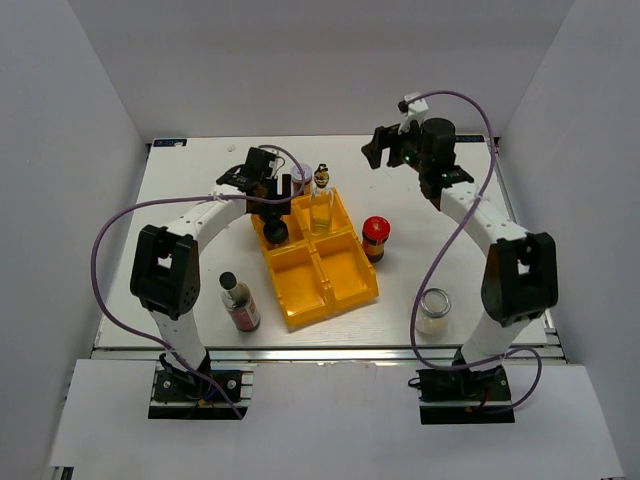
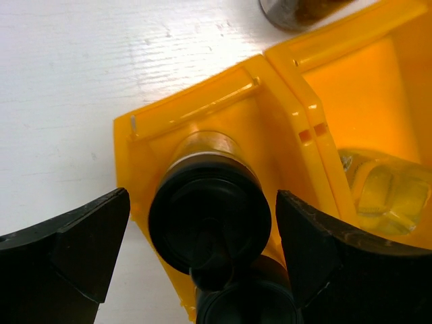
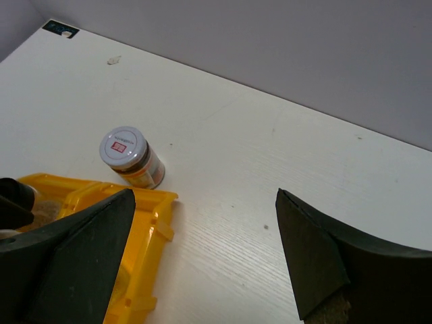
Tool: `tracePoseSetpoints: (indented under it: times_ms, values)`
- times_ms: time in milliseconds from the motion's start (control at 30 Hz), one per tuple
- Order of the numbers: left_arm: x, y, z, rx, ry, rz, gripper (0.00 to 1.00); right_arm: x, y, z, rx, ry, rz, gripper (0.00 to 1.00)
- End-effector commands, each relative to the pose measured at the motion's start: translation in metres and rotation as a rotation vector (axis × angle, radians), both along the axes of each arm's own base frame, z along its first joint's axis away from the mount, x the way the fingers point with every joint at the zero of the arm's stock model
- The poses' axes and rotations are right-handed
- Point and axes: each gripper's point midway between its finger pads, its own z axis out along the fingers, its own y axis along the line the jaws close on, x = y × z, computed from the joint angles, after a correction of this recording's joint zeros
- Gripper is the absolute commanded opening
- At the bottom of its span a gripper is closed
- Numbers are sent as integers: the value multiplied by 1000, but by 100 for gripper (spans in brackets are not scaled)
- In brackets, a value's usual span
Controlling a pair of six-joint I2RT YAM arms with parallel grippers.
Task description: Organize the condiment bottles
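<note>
My left gripper [image 1: 274, 208] is open over the back-left compartment of the yellow tray [image 1: 345, 290]. In the left wrist view its jaws [image 2: 202, 202] straddle a black-lidded jar [image 2: 209, 216] with a gap on each side. A second black-lidded jar [image 2: 250, 300] stands against it. The tall clear gold-topped bottle [image 1: 321, 200] stands in the back-right compartment. The silver-lidded jar [image 3: 128, 154] stands on the table just behind the tray. My right gripper [image 1: 385, 150] is open and empty, raised at the back right.
The dark black-capped sauce bottle [image 1: 238, 300] stands left of the tray. The red-lidded jar [image 1: 376, 236] is just right of it. The white-lidded jar [image 1: 434, 310] is near the front right. The tray's two front compartments hold nothing.
</note>
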Motion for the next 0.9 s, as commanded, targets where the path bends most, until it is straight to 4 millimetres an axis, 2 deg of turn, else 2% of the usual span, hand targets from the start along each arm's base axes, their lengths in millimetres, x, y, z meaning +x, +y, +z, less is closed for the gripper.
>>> tracePoseSetpoints:
  times_ms: [0,33,67,100,133,167,200,233,267,300,333,367,400,433,500,567,633,667,733,800,833,867]
  values:
    - [13,7,41,7,-96,67,98,16,21,-2,77,75,58,89]
    - [14,11,47,16,-110,87,98,22,28,10,99,60,80,89]
    - [14,15,52,17,-121,113,98,24,34,7,112,82,108,89]
    - [14,21,65,15,-151,142,98,30,41,-11,125,142,120,89]
    - [13,29,71,24,-169,182,98,32,47,-14,133,157,146,89]
    - [13,40,73,6,-175,229,98,35,54,-3,147,141,181,89]
    - [10,46,86,-16,-201,254,98,42,59,-18,151,173,191,89]
    - [9,50,91,-34,-212,269,98,43,63,-22,152,193,205,89]
    - [7,61,89,-49,-217,302,98,50,70,-24,150,191,229,89]
    - [3,66,99,-65,-245,314,98,50,79,-27,141,194,246,89]
    - [1,71,101,-73,-253,327,98,51,83,-31,111,189,259,89]
    - [0,77,103,-82,-264,344,98,56,89,-23,102,163,268,89]
    - [-4,81,98,-81,-256,354,98,56,101,-36,82,176,287,89]
    - [-7,85,104,-90,-270,363,98,57,107,-38,66,169,297,89]
    - [-11,92,99,-95,-266,377,98,64,117,-45,42,150,304,89]
    - [-14,96,100,-98,-265,388,98,67,125,-57,43,164,321,89]
    - [-17,99,96,-94,-259,395,98,69,133,-56,42,149,340,89]
    - [-18,101,98,-95,-265,397,98,70,138,-68,34,159,350,89]
    - [-21,102,93,-93,-257,397,98,73,144,-72,25,146,362,89]
    - [-22,103,93,-95,-263,398,98,75,153,-87,5,149,367,89]
    - [-23,104,91,-94,-258,399,98,78,156,-82,4,130,369,89]
    - [-22,105,90,-93,-260,401,98,79,160,-93,-3,141,372,89]
